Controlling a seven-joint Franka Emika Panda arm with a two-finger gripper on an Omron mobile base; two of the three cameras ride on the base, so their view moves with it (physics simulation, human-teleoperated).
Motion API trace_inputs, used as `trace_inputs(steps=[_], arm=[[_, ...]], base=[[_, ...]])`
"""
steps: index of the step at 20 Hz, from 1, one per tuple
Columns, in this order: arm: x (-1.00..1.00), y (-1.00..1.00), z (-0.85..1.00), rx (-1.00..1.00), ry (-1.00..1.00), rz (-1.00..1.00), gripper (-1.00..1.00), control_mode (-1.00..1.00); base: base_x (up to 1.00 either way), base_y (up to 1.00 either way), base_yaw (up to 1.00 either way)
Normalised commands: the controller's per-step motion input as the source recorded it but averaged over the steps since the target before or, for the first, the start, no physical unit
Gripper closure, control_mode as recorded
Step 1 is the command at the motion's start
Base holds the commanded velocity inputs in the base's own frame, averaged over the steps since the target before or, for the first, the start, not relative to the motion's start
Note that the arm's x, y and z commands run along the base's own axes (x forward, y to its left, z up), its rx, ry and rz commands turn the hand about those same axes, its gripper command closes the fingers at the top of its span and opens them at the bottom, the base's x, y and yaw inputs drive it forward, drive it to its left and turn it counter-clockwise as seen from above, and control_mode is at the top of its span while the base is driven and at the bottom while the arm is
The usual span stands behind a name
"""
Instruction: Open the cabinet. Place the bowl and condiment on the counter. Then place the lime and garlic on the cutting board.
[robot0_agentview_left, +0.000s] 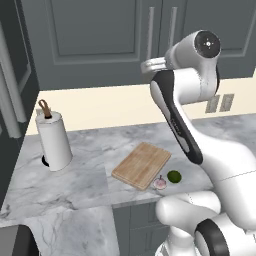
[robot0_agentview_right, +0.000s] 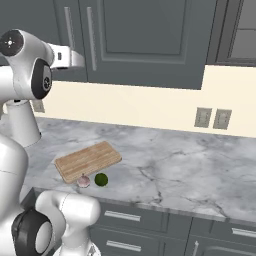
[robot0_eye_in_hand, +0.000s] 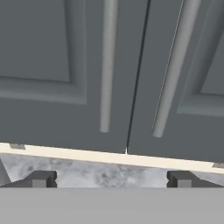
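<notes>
Facing shut cabinet (robot0_eye_in_hand: 65, 65) handles, gripper (robot0_eye_in_hand: 111, 178) gapes wide.

The arm (robot0_agentview_left: 180, 115) is raised high, its jaws spread wide.

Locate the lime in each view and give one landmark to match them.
Left base view: lime lower right of centre, near the counter edge.
Right base view: lime lower left.
Hand view: not in it.
Shared landmark: the cutting board just behind it.
</notes>
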Motion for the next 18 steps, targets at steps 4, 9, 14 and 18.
trace_inputs(steps=[4,9,14,18], arm=[[0.21,0.03,0.11,0.0,0.02,0.0,-1.0,-1.0],[0.29,0.09,0.13,0.0,0.01,0.0,-1.0,-1.0],[0.37,0.06,0.0,0.0,-0.05,0.0,-1.0,-1.0],[0.37,0.01,0.0,0.02,-0.05,0.01,-1.0,-1.0]], base=[[0.0,0.0,0.0],[0.0,0.0,0.0],[0.0,0.0,0.0],[0.0,0.0,0.0]])
